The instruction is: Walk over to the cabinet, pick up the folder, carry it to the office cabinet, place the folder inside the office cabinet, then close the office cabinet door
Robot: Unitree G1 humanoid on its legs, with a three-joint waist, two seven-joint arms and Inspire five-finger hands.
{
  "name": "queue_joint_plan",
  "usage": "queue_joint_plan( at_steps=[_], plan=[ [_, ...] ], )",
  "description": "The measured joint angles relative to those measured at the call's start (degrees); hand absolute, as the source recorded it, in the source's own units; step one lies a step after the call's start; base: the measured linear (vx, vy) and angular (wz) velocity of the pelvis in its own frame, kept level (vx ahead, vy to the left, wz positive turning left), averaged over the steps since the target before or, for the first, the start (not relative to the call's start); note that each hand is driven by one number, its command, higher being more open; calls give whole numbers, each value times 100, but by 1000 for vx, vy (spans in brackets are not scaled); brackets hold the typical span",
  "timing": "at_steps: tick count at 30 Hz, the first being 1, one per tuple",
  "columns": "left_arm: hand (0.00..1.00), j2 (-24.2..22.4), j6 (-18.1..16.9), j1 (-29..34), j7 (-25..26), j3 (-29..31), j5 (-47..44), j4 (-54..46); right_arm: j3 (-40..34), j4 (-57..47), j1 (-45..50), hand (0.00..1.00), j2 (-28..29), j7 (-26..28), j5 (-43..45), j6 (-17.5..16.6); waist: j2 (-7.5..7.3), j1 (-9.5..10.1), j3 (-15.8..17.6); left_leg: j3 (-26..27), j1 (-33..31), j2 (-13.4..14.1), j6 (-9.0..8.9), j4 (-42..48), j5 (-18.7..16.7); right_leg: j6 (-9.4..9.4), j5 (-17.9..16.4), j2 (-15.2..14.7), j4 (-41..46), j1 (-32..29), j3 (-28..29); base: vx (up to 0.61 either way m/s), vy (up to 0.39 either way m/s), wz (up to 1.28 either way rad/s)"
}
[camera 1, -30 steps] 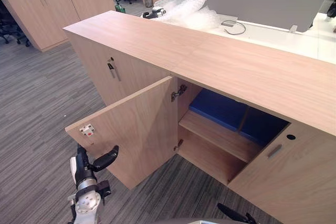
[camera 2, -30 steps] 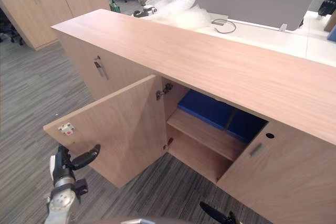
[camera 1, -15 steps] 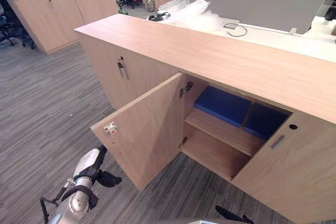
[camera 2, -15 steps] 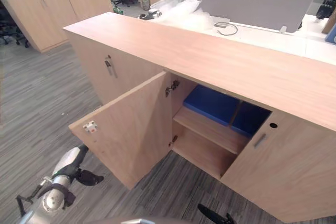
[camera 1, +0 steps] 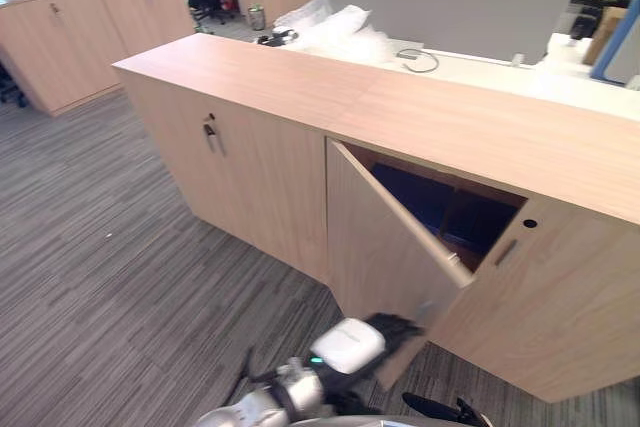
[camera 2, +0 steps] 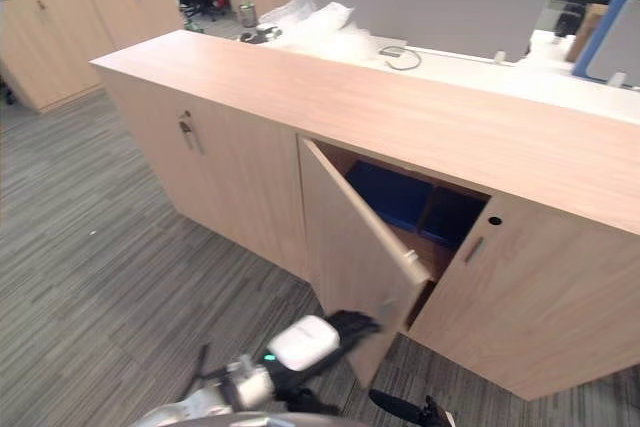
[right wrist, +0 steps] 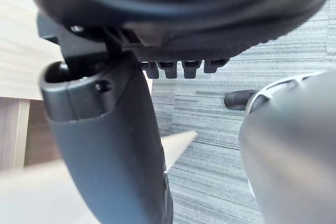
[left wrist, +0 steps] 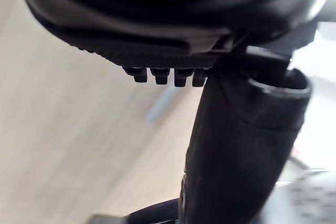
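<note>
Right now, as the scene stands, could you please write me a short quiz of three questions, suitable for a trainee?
1. The left hand is at which part of the office cabinet door? A) top edge B) lower edge C) hinge side
2. True or false: the door is fully shut.
3. Fill in: the folders on the shelf inside are ____ in colour.
Key: 1 B; 2 false; 3 blue.

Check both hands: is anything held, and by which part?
Nothing is held. The left hand presses open against the cabinet door near its lower edge; the right hand hangs free.
</note>
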Motion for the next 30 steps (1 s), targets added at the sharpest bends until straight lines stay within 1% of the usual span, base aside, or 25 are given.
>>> queue_joint_plan(
  at_steps=[1,3,6,7,9,10,11,12,13,14,15,16,17,18,19,20,21,22,23,24,25,26,27,28,30],
  plan=[
    [100,-153,-263,-66,-55,-210,1,-150,0,0,-15,100,-18,-35,1,-6,42,-40,7,20,37,1,-1,-1,-12,-16,-4,5,-20,12,30,27,1,-13],
    [100,-309,-426,-242,-156,-243,9,-146,9,12,-43,100,-55,-90,0,-8,93,-49,58,80,105,12,-9,-3,-24,-54,-6,22,-58,53,72,6,-1,-21],
    [100,-420,-415,-185,-127,-193,-1,34,261,-2,-92,100,-170,-129,-41,-18,192,-72,80,307,149,54,-64,2,-76,-144,-8,59,-76,-31,234,-22,-1,-37],
    [100,-507,-411,-139,-126,-184,-2,291,445,1,-119,100,-222,-150,-49,-14,226,-114,100,336,139,66,-113,-8,-109,-182,-16,63,-93,-53,183,-29,-17,-14],
    [100,-816,-321,99,-137,-31,-8,896,495,1,-121,100,-248,-197,-107,-13,231,-174,107,393,144,100,-148,-52,-111,-247,-45,70,-108,-70,29,-10,-25,-20],
    [100,-1063,-245,380,-183,370,-139,1183,495,-2,-114,100,-247,-209,-108,-13,205,-171,124,503,187,147,-182,-75,-120,-277,-29,105,-133,-77,17,33,-41,-45],
    [100,-1358,-87,666,-343,905,-498,1412,495,-3,-90,100,-242,-211,-109,-11,172,-171,138,629,230,224,-239,-60,-157,-342,-30,169,-163,-76,13,46,-48,-52],
    [100,-1523,55,794,-462,1159,-1030,1537,495,-3,-69,100,-230,-211,-109,-1,146,-170,155,710,239,276,-299,13,-230,-341,-47,200,-172,-72,14,63,-68,-66],
    [100,-1879,387,998,-575,1752,-2350,1842,491,-5,-57,100,-215,-207,-105,11,98,-153,192,909,158,483,-431,433,-508,-386,-82,288,-177,-58,14,81,-117,-90],
    [100,-2161,673,1044,-656,2385,-3597,2162,461,-7,-42,100,-224,-192,-98,17,139,-98,209,1114,-14,877,-582,1140,-922,-514,-169,486,-171,-47,27,137,-190,-102],
    [100,-2270,779,1038,-652,2716,-4007,2317,443,-7,-28,100,-237,-190,-97,19,181,-70,219,1211,-88,1131,-630,1519,-1111,-575,-211,624,-172,-41,51,209,-214,-120],
    [100,-2272,958,979,-646,3298,-4728,2592,416,-1,-7,100,-247,-187,-58,24,241,21,248,1344,-187,1583,-612,2342,-1345,-592,-223,881,-175,-10,276,272,-212,-121],
    [100,-2139,1131,922,-650,3756,-5345,2899,378,13,16,100,-214,-198,20,65,232,20,268,1172,-488,1956,-555,3273,-1343,-615,-207,1089,-142,-2,525,256,-166,-115],
    [100,-2093,1206,917,-641,3989,-5609,3028,311,11,22,100,-179,-199,20,78,196,11,284,909,-696,2067,-415,3750,-1251,-621,-218,1133,-135,22,644,213,-134,-99],
    [100,-2119,1274,914,-609,4389,-6021,3225,210,3,-3,100,-151,-200,21,109,126,37,374,291,-1011,2015,-389,4259,-1310,-702,-271,1171,-75,44,843,257,-42,-119],
    [100,-2226,1342,963,-540,4844,-6821,3343,93,12,-51,100,-221,-217,22,174,110,137,572,-623,-1227,1511,-503,4298,-1613,-735,-343,1135,94,-4,1204,240,24,-138],
    [100,-2317,1343,1020,-490,5032,-7144,3345,-33,12,-50,100,-222,-220,26,199,105,226,631,-1090,-1330,1170,-509,4122,-1729,-733,-364,1112,157,-41,1419,263,132,-129],
    [100,-2385,1335,1055,-487,5155,-7285,3345,-47,10,-53,100,-222,-232,28,210,112,293,673,-1359,-1355,969,-502,3941,-1779,-725,-371,1102,188,-55,1562,186,220,-115],
    [100,-2504,1330,1121,-498,5391,-7452,3373,-31,3,-59,100,-191,-231,27,213,124,370,697,-1880,-1385,690,-510,3442,-1775,-670,-396,1093,234,-89,1798,198,294,-109],
    [100,-2644,1321,1135,-532,5606,-7671,3477,1,-30,-57,100,-185,-203,32,217,228,369,664,-2280,-1367,596,-488,2802,-1619,-519,-467,1127,312,-147,1953,132,253,-100],
    [100,-2732,1292,1119,-584,5741,-7764,3612,-1,-49,-45,100,-220,-184,29,214,290,364,649,-2300,-1359,614,-452,2679,-1316,-448,-502,1156,334,-167,2019,125,215,-69],
    [100,-2825,1287,1039,-644,6054,-7921,3989,-5,-81,-23,100,-166,-181,30,217,198,329,592,-2087,-1219,531,-401,2520,-1296,-391,-536,1050,360,-149,2081,101,147,-51],
    [100,-2841,1287,1020,-644,6174,-7969,4118,2,-116,-7,100,-115,-176,30,224,126,331,554,-1963,-1147,497,-387,2421,-1286,-375,-555,981,388,-169,2070,138,172,-67],
    [100,-2831,1286,985,-640,6443,-8001,4388,3,-228,45,100,-21,-147,36,221,18,341,477,-1750,-1010,443,-362,2242,-1271,-330,-586,876,407,-196,2099,135,146,-66],
    [100,-2774,1289,897,-629,6766,-8005,4905,-3,-360,133,100,70,-106,172,176,-54,342,354,-1577,-812,347,-263,1952,-1202,-307,-585,774,364,-207,2195,138,113,-46]
  ],
)
